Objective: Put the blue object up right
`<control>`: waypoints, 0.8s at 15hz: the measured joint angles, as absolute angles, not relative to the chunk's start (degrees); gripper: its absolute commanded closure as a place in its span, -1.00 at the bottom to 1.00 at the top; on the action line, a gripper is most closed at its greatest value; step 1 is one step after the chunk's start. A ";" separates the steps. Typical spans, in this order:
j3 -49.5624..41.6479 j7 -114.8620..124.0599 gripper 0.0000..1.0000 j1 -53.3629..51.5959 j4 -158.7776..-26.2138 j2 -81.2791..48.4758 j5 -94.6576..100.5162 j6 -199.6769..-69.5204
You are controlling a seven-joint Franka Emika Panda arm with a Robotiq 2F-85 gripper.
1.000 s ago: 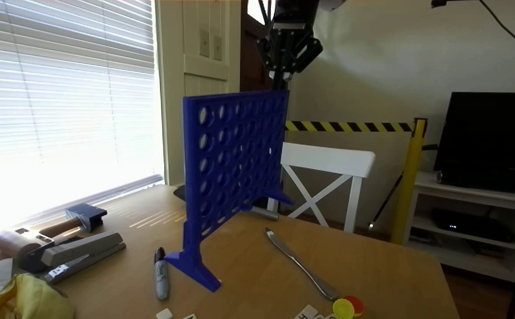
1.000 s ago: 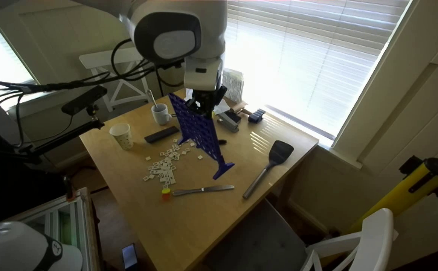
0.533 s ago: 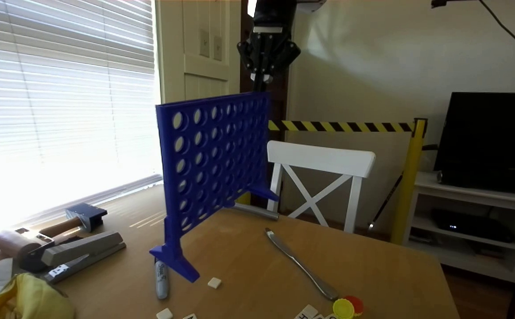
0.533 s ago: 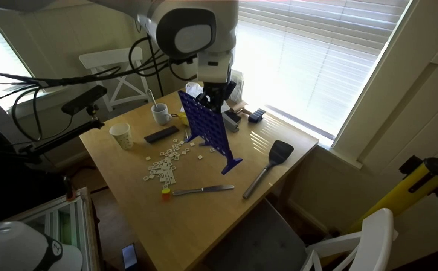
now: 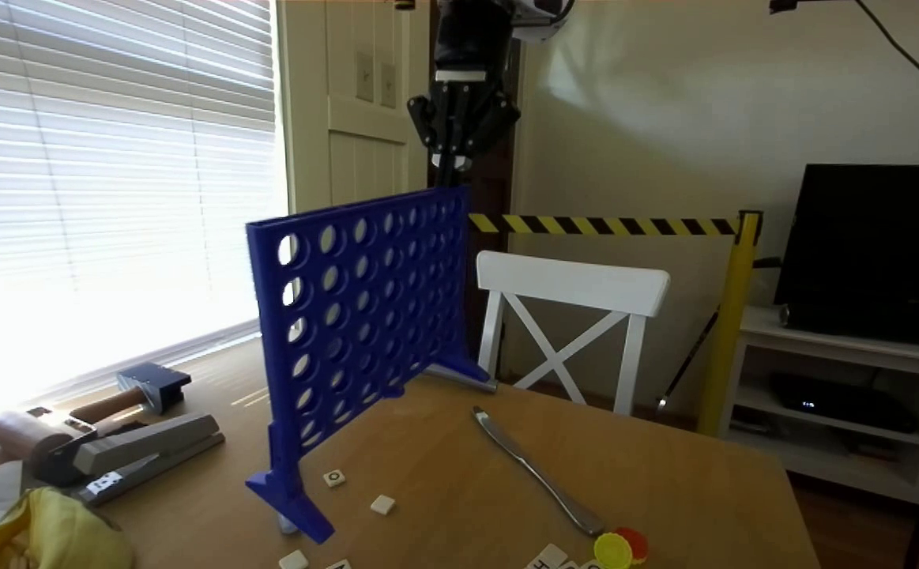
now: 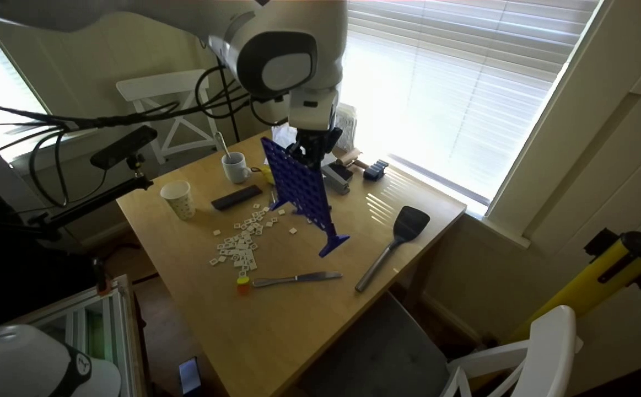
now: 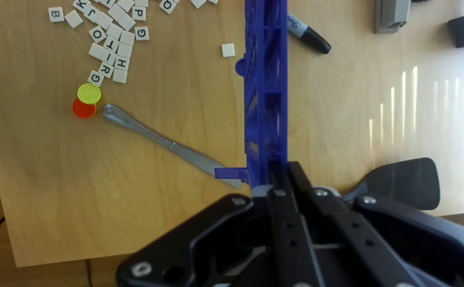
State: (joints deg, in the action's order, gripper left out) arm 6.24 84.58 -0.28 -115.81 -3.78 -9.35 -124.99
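Observation:
The blue object [image 5: 269, 340], a flat grid panel with round holes, stands upright with its side feet pointing down. My gripper [image 5: 445, 178] comes from above and is shut on the panel's top edge, near one end. In the wrist view one fingertip of the gripper [image 7: 285, 165] dips into the panel's top slot and the other lies along its outer face. In an exterior view the blue object [image 6: 298, 187] hangs beneath the wrist. Its feet appear to be a little above the table; the exact gap is hard to judge.
Under the panel lie a marker [image 7: 313, 40] and several white letter tiles [image 6: 240, 248]. A knife [image 5: 530, 466] and a black spatula [image 6: 410, 223] flank it. The stapler [image 5: 147, 450], mug [image 6: 236, 170], paper cup [image 6: 178, 199] and remote [image 6: 236, 197] stand farther off.
The gripper has carried the panel toward the window, then lowered it somewhat. The marker is now mostly behind the near foot in an exterior view. The grip has stayed shut throughout.

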 measured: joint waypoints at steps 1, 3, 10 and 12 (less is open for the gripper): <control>6.21 85.29 0.98 -0.85 -115.51 -4.62 -9.35 -126.06; 6.08 86.39 0.98 -1.88 -114.51 -6.36 -9.35 -128.13; 4.26 89.63 0.98 -4.14 -110.74 -10.97 -8.79 -131.95; 3.73 90.28 0.98 -4.44 -110.07 -11.93 -8.67 -131.96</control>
